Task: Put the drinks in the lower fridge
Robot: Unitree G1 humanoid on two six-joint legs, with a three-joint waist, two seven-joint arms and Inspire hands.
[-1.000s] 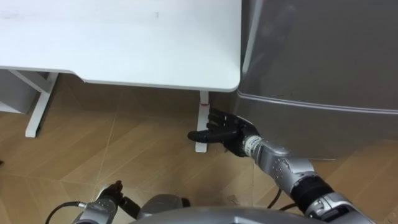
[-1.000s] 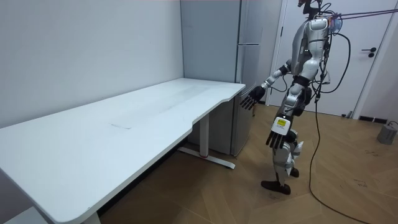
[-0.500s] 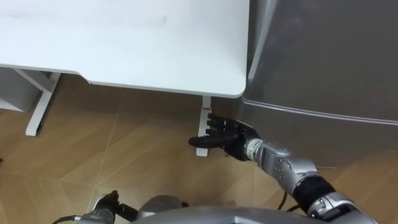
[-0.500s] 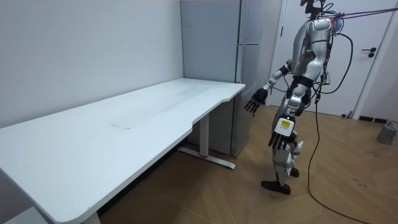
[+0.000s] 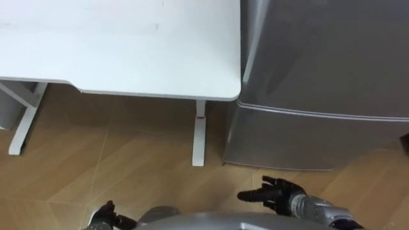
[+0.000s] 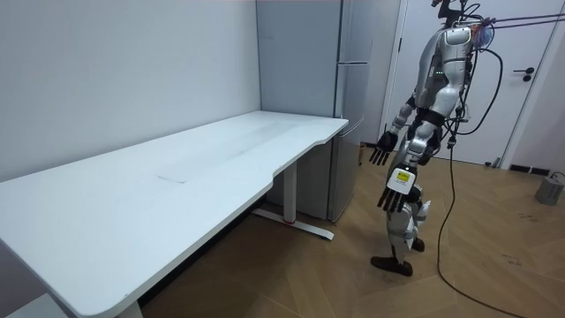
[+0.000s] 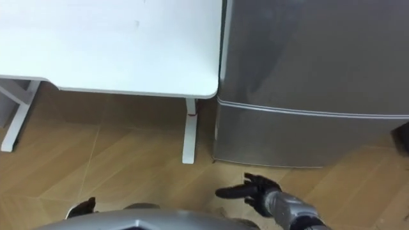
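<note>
You faced a fridge skinned in smooth, brushed grey metal with a soft sheen across both doors. The table beside it showed a smooth, matt white top on white painted legs. The floor was wood-grain plank, faintly glossy. Your right hand looked matt black, its forearm silvery metal.

Long white desk with curved front edge and white legs, set along pale grey wall. Light brown wood-plank floor beneath. White door with dark handle at the room view's right; small grey pail on floor nearby. Even, diffuse light.
</note>
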